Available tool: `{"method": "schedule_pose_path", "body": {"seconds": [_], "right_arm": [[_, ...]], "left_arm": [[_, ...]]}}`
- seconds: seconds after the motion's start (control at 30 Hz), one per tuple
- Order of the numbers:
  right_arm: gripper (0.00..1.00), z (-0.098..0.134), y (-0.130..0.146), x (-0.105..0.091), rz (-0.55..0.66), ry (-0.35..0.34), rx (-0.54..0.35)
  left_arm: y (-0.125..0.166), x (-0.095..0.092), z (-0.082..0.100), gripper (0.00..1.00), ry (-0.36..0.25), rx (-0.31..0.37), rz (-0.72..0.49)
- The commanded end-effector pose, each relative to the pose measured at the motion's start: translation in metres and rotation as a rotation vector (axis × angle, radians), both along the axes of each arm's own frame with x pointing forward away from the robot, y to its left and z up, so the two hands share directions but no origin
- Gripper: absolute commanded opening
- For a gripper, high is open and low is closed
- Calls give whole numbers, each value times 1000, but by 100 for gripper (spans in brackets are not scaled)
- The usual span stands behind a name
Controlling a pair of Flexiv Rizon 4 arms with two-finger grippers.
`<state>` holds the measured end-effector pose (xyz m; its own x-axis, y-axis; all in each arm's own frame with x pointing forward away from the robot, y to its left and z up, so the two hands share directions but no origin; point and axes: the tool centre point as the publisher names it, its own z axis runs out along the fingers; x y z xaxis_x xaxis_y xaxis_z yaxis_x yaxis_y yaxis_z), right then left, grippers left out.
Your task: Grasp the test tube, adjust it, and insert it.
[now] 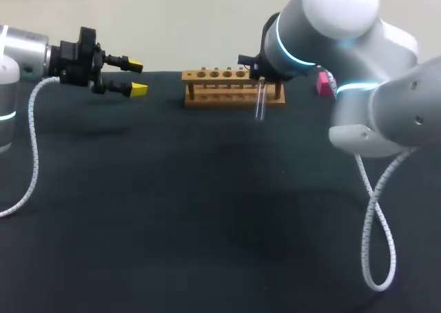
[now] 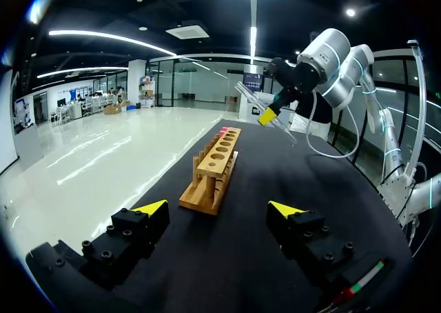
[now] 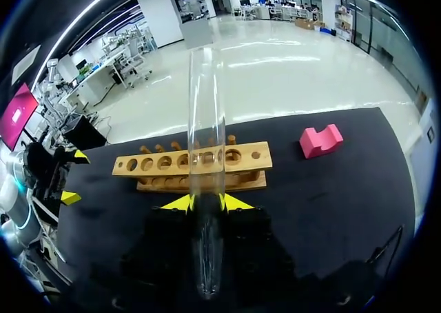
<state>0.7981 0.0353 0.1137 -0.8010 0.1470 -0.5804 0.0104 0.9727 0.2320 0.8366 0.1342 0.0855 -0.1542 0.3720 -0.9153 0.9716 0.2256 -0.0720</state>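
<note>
A clear glass test tube (image 1: 260,106) is held at a slant in front of the right end of the wooden rack (image 1: 213,92), and my right gripper (image 1: 260,77) is shut on about its middle. In the right wrist view the tube (image 3: 207,140) runs out between the yellow tips of the gripper (image 3: 207,203), over the rack's (image 3: 151,165) row of holes. My left gripper (image 1: 133,78) hovers open and empty to the left of the rack. From the left wrist its gripper (image 2: 218,209) faces the rack's (image 2: 215,167) near end, with the tilted tube (image 2: 284,129) beyond.
A pink block (image 3: 320,140) lies on the black table (image 1: 207,209) just right of the rack, behind my right arm (image 1: 386,99). White cables hang from both arms (image 1: 377,216) over the table's sides.
</note>
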Motion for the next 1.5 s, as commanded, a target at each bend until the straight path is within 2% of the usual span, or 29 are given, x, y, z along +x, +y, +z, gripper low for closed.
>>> {"method": "schedule_pose_path", "body": {"seconds": [0.03,1.5], "right_arm": [[0,11,-5,-17,-49,-186,-7],[0,16,-10,-19,-48,-195,-5]], "left_arm": [[0,-2,-1,100,-6,-1,5],[0,-2,-1,100,-6,-1,5]]}}
